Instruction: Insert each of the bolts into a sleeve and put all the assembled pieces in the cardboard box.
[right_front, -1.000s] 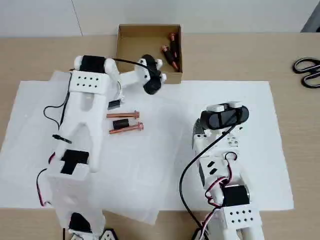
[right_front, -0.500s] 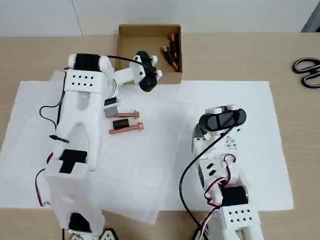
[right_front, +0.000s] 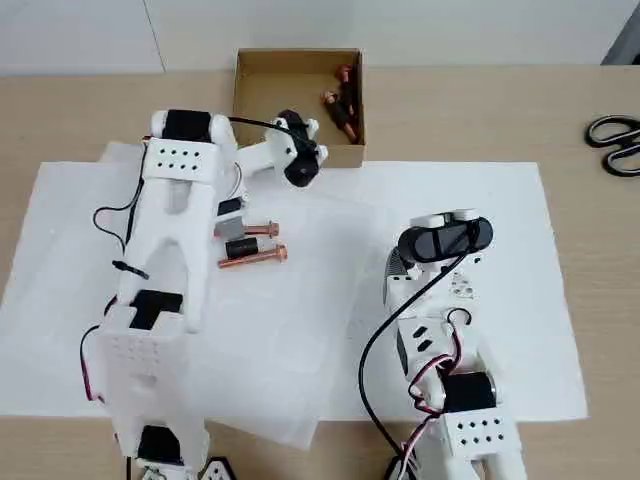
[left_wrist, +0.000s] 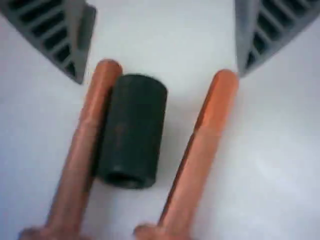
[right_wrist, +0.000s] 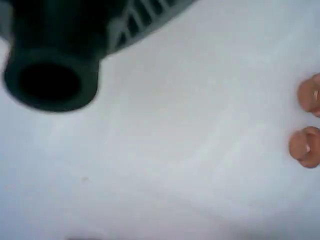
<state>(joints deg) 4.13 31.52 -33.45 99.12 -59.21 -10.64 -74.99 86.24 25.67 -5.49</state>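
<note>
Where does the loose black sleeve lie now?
In the high view the sleeve lies on the white sheet between two copper bolts, beside the left arm.

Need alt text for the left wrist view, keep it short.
A black sleeve lies on a white sheet, touching one copper bolt along its side, with a second bolt on its other side, apart from it. The open end effector hangs over them, a grey fingertip outside each bolt's plain end.
</note>
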